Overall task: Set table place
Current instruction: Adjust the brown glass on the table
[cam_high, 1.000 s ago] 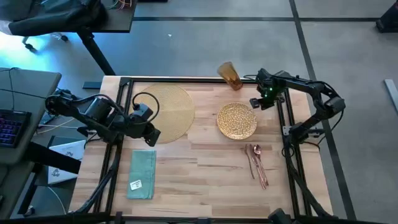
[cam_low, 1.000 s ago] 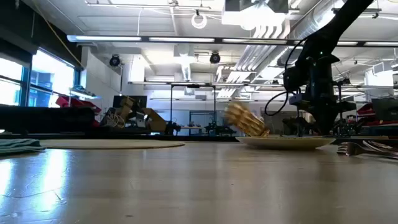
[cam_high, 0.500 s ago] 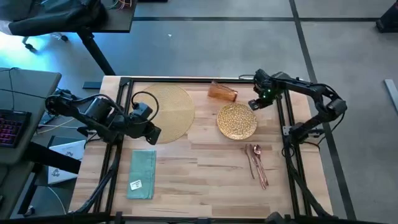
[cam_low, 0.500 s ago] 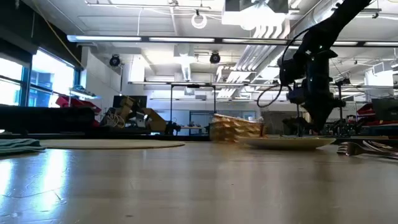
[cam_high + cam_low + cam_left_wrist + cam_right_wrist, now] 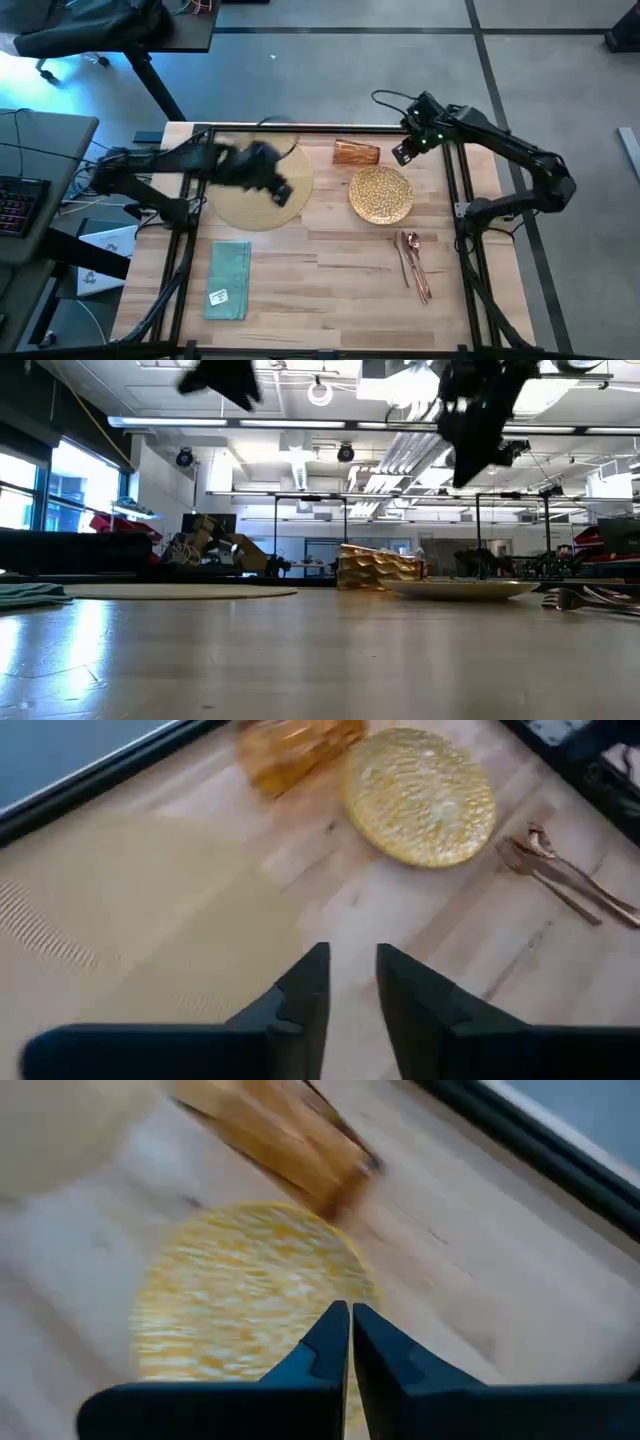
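Table holds the placemat at 10 o'clock, plate near centre-right, napkin at 7, cutlery at 4; the place looks unassembled, pieces well apart. Cup lies tipped on its side at 12, just beside the plate, probably needing righting. Left gripper hangs over the placemat, fingers a little apart, holding nothing; right gripper is raised at 1, fingers pressed together, empty.

Amber cup sideways beside plate

Open-plan robotics lab: exposed ceiling ducts.
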Robot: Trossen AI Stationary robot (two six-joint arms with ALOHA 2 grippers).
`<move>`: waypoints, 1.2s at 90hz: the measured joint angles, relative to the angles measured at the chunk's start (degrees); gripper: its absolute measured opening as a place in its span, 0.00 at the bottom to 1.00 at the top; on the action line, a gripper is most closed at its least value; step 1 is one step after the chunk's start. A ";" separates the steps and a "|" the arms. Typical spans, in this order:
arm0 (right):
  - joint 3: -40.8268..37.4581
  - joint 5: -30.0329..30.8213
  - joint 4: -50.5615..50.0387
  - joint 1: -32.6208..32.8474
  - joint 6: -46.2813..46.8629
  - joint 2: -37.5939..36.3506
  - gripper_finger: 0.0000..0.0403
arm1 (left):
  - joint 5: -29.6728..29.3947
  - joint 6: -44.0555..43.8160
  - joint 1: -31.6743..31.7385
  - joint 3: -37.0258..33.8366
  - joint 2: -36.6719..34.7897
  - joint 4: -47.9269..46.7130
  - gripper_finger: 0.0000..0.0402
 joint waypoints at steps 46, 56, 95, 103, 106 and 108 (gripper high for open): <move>0.27 10.03 -6.77 21.52 28.85 -17.94 0.00 | 21.54 8.34 19.79 0.00 29.58 29.41 0.48; 0.27 10.57 -7.41 22.48 26.21 -17.92 0.00 | 17.04 6.56 20.39 0.00 30.92 29.35 0.48; 0.27 9.53 -11.00 22.48 15.64 -17.80 0.00 | 17.47 -1.65 20.35 0.01 38.34 41.34 0.48; 0.25 8.76 -11.84 22.44 14.82 -17.82 0.00 | 15.34 -2.33 20.18 0.11 38.75 41.97 0.48; 0.25 8.70 -12.19 22.44 14.84 -17.82 0.00 | 14.87 -1.84 20.18 0.30 38.71 42.19 0.47; 0.25 8.49 -12.42 22.44 14.87 -17.80 0.00 | 14.41 -1.35 20.15 0.45 38.70 42.56 0.47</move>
